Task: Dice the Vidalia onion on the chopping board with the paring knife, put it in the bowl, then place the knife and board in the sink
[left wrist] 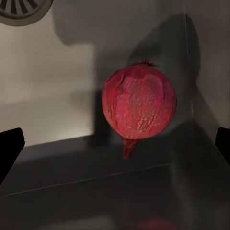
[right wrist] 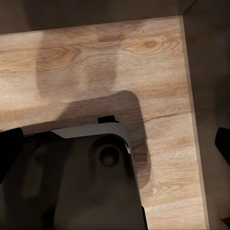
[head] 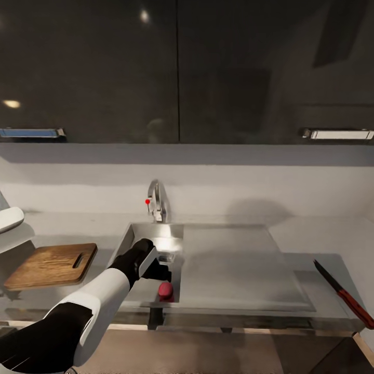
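Observation:
The Vidalia onion (head: 165, 290), a pinkish-red lump, lies in the sink (head: 136, 235) against the basin's front right corner. My left gripper (head: 160, 274) hangs open just above and behind it. In the left wrist view the onion (left wrist: 139, 108) sits centred between the two dark fingertips (left wrist: 9, 149), apart from both. The chopping board (head: 52, 265) lies on the countertop (head: 322, 234) left of the sink. The white bowl (head: 9, 218) peeks in at the far left edge. The paring knife (head: 343, 294) lies at the right, past the drainboard. My right gripper (right wrist: 115, 143) is open over a wooden floor.
The chrome tap (head: 156, 201) with its red knob stands behind the basin. The flat drainboard (head: 234, 265) spreads to the basin's right. Dark wall cabinets (head: 176, 67) hang above. The round drain (left wrist: 23, 10) lies beyond the onion. Part of the robot's base (right wrist: 72, 177) is under the right gripper.

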Motion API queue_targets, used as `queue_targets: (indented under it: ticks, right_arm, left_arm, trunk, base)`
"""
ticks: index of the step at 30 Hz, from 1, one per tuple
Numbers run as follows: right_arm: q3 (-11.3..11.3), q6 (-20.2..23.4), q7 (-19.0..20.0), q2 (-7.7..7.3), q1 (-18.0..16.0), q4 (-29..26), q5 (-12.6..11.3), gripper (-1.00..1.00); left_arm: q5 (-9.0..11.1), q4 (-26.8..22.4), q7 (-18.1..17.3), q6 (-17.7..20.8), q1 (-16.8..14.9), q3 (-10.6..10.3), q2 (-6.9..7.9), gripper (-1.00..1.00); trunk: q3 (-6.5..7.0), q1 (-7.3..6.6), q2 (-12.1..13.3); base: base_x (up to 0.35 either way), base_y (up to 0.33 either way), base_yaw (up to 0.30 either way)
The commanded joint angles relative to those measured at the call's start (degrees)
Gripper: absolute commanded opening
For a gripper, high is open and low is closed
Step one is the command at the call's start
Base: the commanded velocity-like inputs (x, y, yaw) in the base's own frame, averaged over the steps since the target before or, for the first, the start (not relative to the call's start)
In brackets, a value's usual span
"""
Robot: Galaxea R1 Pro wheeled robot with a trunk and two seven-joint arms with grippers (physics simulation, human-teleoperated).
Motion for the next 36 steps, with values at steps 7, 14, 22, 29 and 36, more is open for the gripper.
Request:
queue_targets:
  ticks: [7, 14, 22, 29, 36]
  right_arm:
    - [-0.35, -0.1, -0.33, 0.01, -0.04, 0.0, 0.61, 1.0]
    - [-0.35, -0.1, -0.36, 0.03, -0.04, 0.0, 0.61, 1.0]
    - [-0.28, -0.1, -0.38, 0.05, -0.04, 0.0, 0.62, 1.0]
    - [-0.28, -0.1, -0.39, 0.05, -0.04, 0.0, 0.63, 1.0]
    - [-0.28, -0.1, -0.4, 0.05, -0.04, 0.0, 0.63, 1.0]
  left_arm:
    - [0.48, 0.08, -3.25, 0.11, -0.07, -0.48, 0.06, 1.0]
    - [0.48, 0.03, -4.65, 0.03, -0.06, -0.52, 0.14, 1.0]
    - [0.4, 0.0, -4.75, 0.02, -0.07, -0.56, 0.35, 1.0]
    - [0.39, 0.01, -4.71, 0.02, -0.07, -0.57, 0.43, 1.0]
    - [0.35, 0.01, -4.65, -0.02, -0.08, -0.57, 0.43, 1.0]
  trunk:
    - [-0.78, 0.03, -0.13]
    - [-1.42, 0.03, -0.13]
    - [-2.16, 0.03, -0.13]
    - [-2.81, 0.03, -0.13]
    - [-3.46, 0.03, -0.13]
  base:
    - [0.0, 0.0, 0.0]
    - [0.0, 0.0, 0.0]
    - [0.034, 0.0, 0.0]
    - [0.004, 0.0, 0.0]
    - [0.035, 0.0, 0.0]
